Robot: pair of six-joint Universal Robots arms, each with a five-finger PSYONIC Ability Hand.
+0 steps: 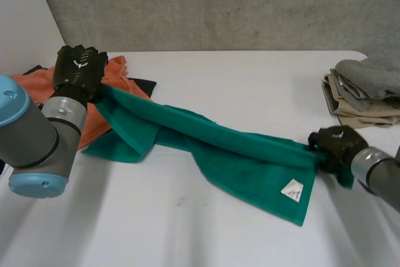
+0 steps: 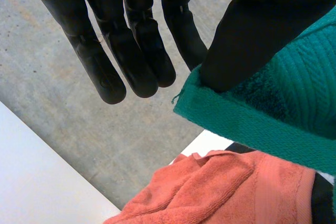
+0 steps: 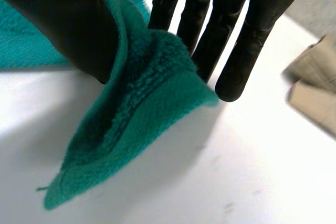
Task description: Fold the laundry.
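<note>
Over the white table (image 1: 250, 79), our left hand (image 1: 78, 70) and right hand (image 1: 334, 147) each clamp 1 end of the green towel (image 1: 244, 148), probably spreading it for folding.

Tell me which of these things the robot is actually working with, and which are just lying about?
In use: green towel, pinched at opposite ends by the left hand and right hand.
Lying about: orange cloth, black cloth beside it, folded grey and beige pile.
</note>
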